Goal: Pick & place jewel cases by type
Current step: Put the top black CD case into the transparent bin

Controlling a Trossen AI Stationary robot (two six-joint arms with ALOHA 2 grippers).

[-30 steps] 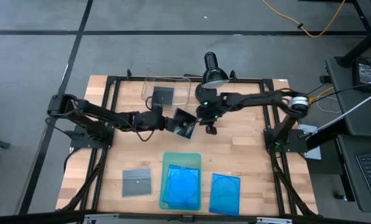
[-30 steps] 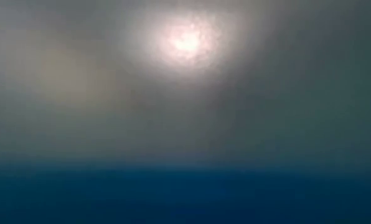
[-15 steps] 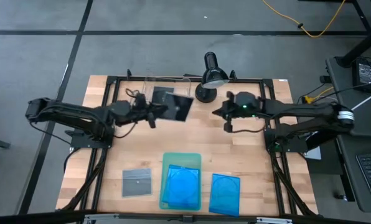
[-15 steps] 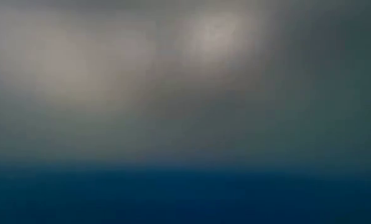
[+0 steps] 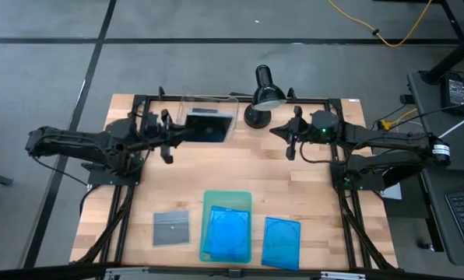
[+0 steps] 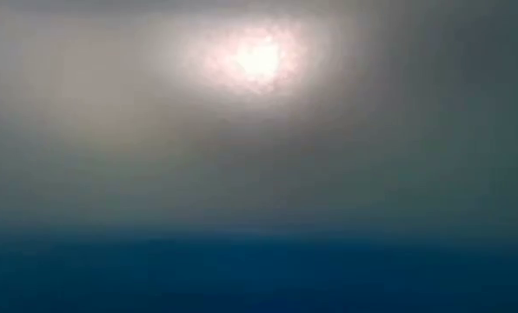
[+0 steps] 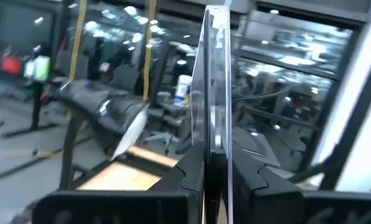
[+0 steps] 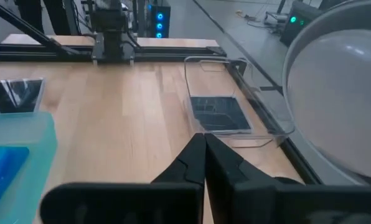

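Dark jewel case (image 5: pixel 209 127) half hides clear bin (image 5: pixel 187 107)

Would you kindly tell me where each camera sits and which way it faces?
High view: overhead, straight down on the table; both arms show.
Low view: table height; only blur.
Left wrist view: past the left gripper, shut on a dark jewel case edge-on.
Right wrist view: across the table past the shut right gripper.
Shared: the clear bin, high and right wrist.
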